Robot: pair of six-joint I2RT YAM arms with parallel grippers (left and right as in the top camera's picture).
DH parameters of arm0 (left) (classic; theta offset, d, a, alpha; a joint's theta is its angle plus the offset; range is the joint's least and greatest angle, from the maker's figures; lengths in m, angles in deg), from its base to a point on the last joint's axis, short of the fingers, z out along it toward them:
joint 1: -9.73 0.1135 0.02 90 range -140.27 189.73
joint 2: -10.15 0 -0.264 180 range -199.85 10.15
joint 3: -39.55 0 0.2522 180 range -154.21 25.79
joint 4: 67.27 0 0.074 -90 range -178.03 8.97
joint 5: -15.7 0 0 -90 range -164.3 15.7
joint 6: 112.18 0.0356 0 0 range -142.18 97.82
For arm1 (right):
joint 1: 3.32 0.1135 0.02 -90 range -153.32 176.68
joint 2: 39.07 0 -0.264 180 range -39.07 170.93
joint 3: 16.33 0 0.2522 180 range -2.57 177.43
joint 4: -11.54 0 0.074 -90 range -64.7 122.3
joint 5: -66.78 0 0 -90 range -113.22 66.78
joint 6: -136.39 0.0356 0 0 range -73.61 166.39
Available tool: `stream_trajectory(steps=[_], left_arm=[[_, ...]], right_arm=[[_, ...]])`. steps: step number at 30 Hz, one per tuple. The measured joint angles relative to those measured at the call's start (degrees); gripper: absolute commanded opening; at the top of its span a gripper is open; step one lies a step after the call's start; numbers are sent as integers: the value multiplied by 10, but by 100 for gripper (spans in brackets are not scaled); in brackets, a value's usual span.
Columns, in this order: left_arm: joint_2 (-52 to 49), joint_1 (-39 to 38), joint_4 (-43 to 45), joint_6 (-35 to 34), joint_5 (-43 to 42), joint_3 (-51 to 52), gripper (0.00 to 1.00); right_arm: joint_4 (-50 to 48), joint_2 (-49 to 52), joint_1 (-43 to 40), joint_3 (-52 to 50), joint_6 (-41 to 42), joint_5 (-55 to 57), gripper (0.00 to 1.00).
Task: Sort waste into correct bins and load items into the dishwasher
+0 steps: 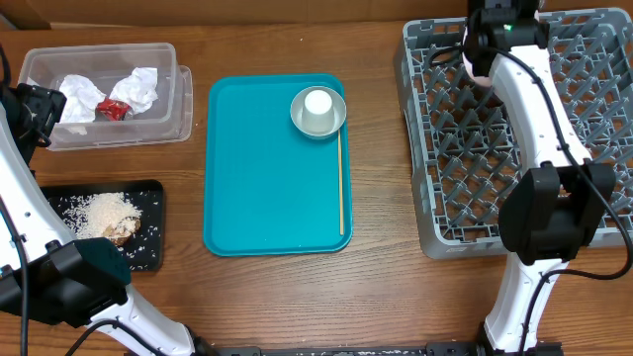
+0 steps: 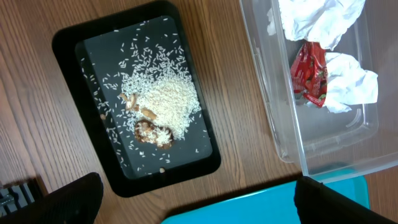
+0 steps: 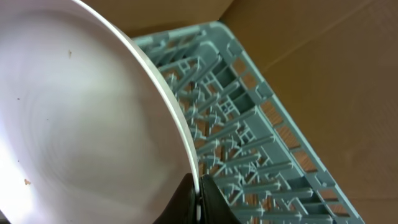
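Over the gridded rack point(image 1: 455, 129), right tool point(image 3: 198, 196) pinches a glossy plate point(image 3: 81, 124); left tool point(image 2: 202, 202) spread.

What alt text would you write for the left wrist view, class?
A black tray holds scattered rice and brown food scraps. Right of it, a clear tub holds crumpled napkins and a red wrapper; a teal tray shows below.

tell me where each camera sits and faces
Overhead: above the table, facing straight down on teal plastic tray and grey pegged dish rack; both arms show.
Left wrist: faces down on flat black tray and clear plastic tub; open left gripper tips at bottom.
Right wrist: faces along round whitish plate pinched by right gripper, rack behind.
Overhead and left wrist share tub and black tray.
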Motion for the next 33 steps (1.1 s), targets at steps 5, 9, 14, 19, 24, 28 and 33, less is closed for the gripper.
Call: stream_trajectory(steps=[5,9,14,19,24,28,33], left_arm=[[0,0,0,0,0,0,100],[0,0,0,0,0,0,100],[0,0,0,0,0,0,100],[0,0,0,0,0,0,100],[0,0,0,0,0,0,100],[0,0,0,0,0,0,100],[0,0,0,0,0,0,100]], right_arm=[[24,0,3,-6,16,-17,56],[33,0,11,-6,21,-38,100],[35,-20,30,-7,23,-95,100],[36,-92,45,-7,26,-246,100],[-6,-169,56,-7,30,-492,100],[-50,-179,83,-5,31,-623,100],[-51,-133,143,-5,32,-634,100]])
